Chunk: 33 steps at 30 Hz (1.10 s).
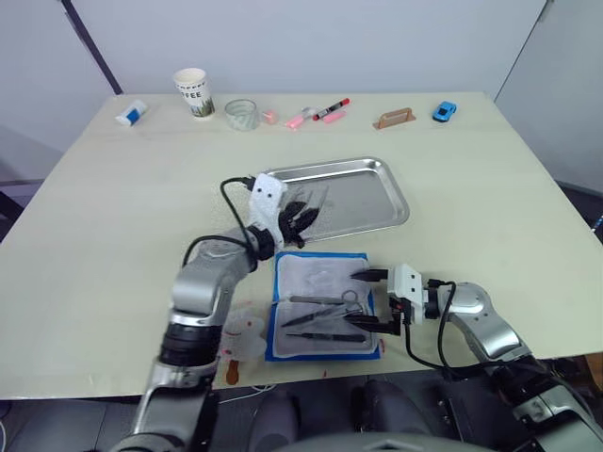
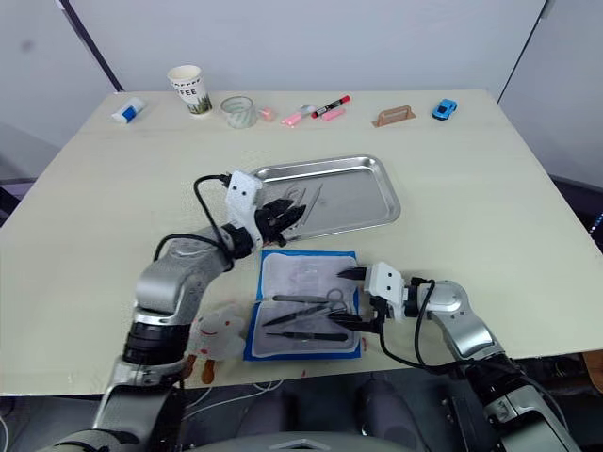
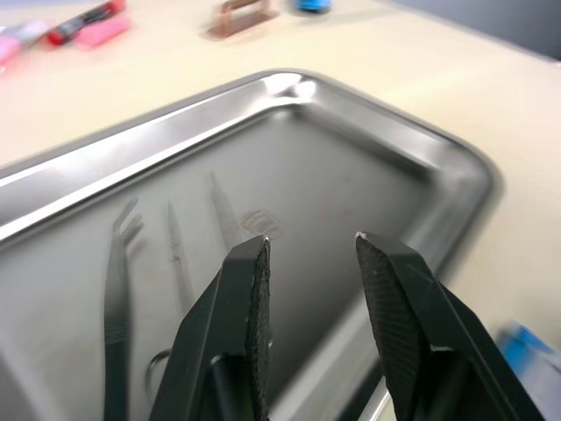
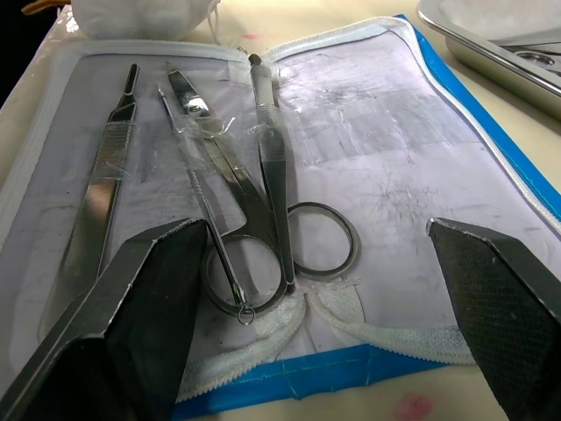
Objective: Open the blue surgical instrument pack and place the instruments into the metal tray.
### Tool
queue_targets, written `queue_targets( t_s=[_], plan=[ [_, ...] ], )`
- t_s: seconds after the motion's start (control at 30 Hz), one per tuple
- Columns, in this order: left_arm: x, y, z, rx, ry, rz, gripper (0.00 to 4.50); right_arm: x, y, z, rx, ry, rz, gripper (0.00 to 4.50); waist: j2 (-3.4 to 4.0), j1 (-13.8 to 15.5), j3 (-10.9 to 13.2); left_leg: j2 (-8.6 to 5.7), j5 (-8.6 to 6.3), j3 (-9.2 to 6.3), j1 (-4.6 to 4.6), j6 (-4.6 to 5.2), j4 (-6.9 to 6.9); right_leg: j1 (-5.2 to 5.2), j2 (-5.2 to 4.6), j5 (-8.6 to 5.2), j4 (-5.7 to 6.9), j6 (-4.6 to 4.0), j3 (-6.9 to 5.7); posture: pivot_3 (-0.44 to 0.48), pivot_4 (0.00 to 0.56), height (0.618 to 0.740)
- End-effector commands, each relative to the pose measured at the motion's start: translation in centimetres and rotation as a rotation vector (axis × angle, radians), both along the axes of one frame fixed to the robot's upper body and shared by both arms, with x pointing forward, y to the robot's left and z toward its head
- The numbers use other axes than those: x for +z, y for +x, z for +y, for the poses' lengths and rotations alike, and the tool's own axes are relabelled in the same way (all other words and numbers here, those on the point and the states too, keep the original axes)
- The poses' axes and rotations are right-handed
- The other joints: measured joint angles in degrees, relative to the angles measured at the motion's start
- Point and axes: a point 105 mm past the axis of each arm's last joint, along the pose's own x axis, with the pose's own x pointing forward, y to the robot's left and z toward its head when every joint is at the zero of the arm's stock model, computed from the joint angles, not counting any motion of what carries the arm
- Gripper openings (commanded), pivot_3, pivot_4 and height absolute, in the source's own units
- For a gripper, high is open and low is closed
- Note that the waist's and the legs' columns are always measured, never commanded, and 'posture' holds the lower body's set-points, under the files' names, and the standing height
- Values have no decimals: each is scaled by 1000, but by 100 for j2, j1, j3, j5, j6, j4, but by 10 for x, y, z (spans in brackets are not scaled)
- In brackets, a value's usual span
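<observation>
Over the metal tray (image 1: 377,202), where forceps (image 3: 117,298) lie, my left gripper (image 3: 311,263) is narrowly parted, empty; my right gripper (image 4: 307,289) gapes wide at the opened blue surgical instrument pack (image 1: 320,306) holding scissors (image 4: 237,189).

Polished, mirror-bright steel tray (image 1: 377,202) at centre; below it, blue fabric pack (image 1: 325,306) with pale translucent plastic lining, holding glossy metal instruments (image 4: 237,210); matt cream tabletop (image 1: 490,188).

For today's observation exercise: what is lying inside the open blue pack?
On the pale lining of the blue pack lie scissors and slim metal instruments. The right end effector hides part of the lining.
</observation>
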Motion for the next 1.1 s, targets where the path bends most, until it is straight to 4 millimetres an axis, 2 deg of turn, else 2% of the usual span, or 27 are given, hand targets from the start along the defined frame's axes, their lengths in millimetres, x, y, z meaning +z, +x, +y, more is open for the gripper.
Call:
queue_targets(
  t_s=[0.03, 0.23, 0.33, 0.57, 1.1],
  plan=[
    [12, -19, 11, -215, 30, -59, 1642, -63, -7, -42, -134, -228, 204, 4389, 10, -1, 8, 0, 0, 0, -1, 0, 0, 0, -1, -1, -2, -1, -1, 0, 150, 725],
    [-3, -46, 28, -524, 130, -23, 1642, -62, -5, -44, -140, -230, 203, 4389, 33, 4, 34, -4, 0, 2, -5, 1, 0, -5, -17, -1, -15, -1, -12, 0, 150, 725],
    [-7, -49, 29, -604, 133, -49, 1642, -62, -5, -44, -141, -228, 203, 4389, 32, 12, 34, -5, 0, 1, -6, 1, 0, -6, -21, -1, -16, -1, -16, 0, 150, 725],
    [-39, -62, 29, -815, 257, 3, 1642, -62, -3, -44, -148, -224, 201, 4389, 31, 8, 35, -6, 0, 3, -9, 3, 0, -6, -19, -1, -16, -1, -15, 0, 150, 725],
    [-69, -67, 18, -896, 316, 38, 1642, -63, -6, -42, -158, -218, 203, 4389, 23, 13, 35, -7, 0, 1, -12, 4, 1, -7, -17, -1, -16, 0, -18, 0, 150, 725]
  ],
)
